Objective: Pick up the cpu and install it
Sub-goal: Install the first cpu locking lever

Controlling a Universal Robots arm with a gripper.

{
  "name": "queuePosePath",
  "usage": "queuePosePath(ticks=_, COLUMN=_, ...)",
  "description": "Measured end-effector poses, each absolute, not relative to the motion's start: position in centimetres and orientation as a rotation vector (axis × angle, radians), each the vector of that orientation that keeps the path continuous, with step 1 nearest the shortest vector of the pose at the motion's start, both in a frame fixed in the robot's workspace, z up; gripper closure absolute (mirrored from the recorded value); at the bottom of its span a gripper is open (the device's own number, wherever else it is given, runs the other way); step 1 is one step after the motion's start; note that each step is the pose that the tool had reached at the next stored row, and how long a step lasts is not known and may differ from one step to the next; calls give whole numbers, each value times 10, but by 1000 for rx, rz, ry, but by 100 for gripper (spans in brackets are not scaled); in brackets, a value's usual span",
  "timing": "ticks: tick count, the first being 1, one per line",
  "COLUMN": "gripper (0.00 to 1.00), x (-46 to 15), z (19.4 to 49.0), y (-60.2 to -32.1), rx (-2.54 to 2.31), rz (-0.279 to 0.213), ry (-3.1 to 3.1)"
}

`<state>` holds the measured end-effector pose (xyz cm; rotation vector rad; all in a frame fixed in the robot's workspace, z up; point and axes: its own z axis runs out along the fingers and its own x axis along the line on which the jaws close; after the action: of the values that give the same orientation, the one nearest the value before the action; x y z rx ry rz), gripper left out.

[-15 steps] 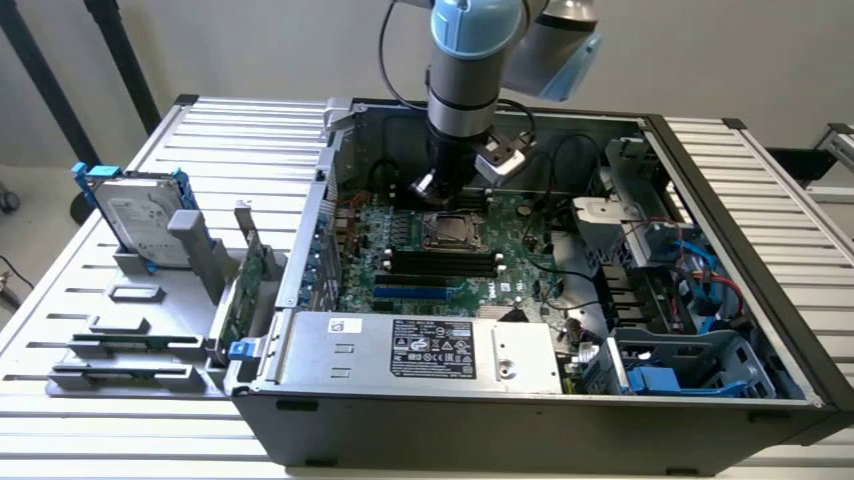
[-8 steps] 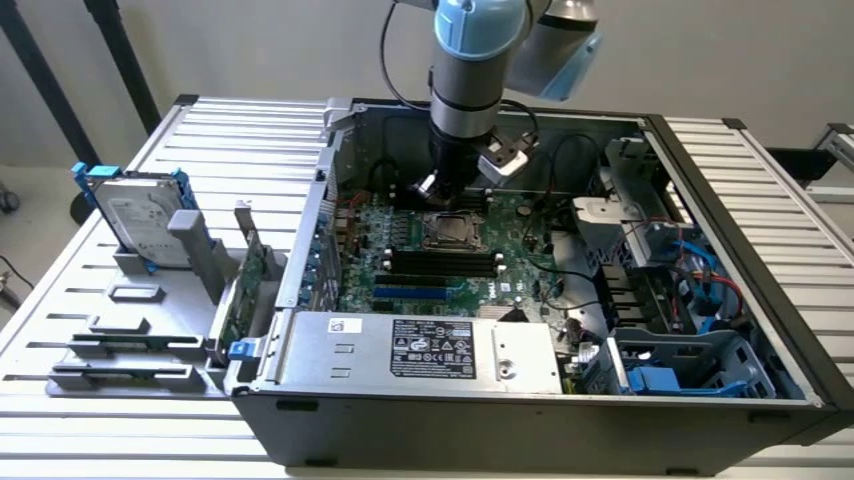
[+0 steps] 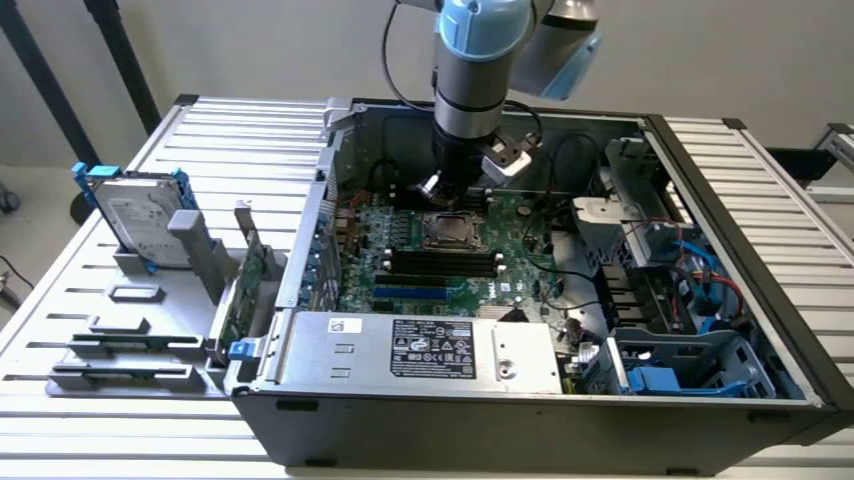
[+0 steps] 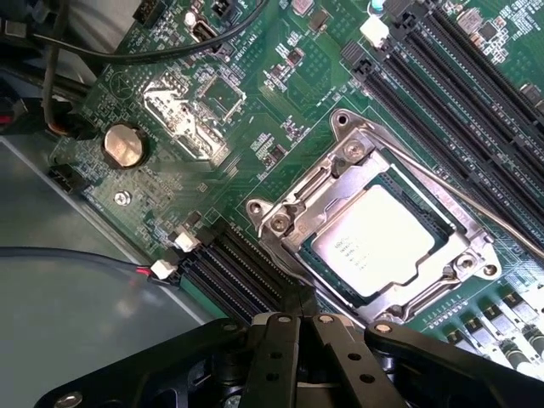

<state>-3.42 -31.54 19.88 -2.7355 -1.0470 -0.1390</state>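
The cpu (image 4: 387, 238), a small flat silver-grey square with faint print, lies flat in the metal socket frame (image 4: 340, 183) on the green motherboard (image 4: 280, 93). The frame's load plate is down over it, and a thin lever wire (image 4: 476, 204) runs alongside. My gripper (image 4: 299, 316) is shut with nothing between its black fingers, just above the board beside the socket's corner. In the exterior view my gripper (image 3: 447, 190) hangs inside the open computer case (image 3: 747, 250), directly over the socket (image 3: 451, 232).
Black memory slots (image 4: 476, 76) flank the socket. A silver box with a black label (image 3: 427, 350) fills the case's front, and blue drive bays (image 3: 681, 365) and cables sit at the exterior view's right. A hard drive with blue rails (image 3: 134, 210) stands on a grey rack outside the case.
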Motion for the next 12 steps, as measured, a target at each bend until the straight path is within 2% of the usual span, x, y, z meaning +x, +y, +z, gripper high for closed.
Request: queuePosePath(ticks=12, gripper=89, x=-27, z=198, y=-315, rx=-2734, rz=-135, ry=-1048)
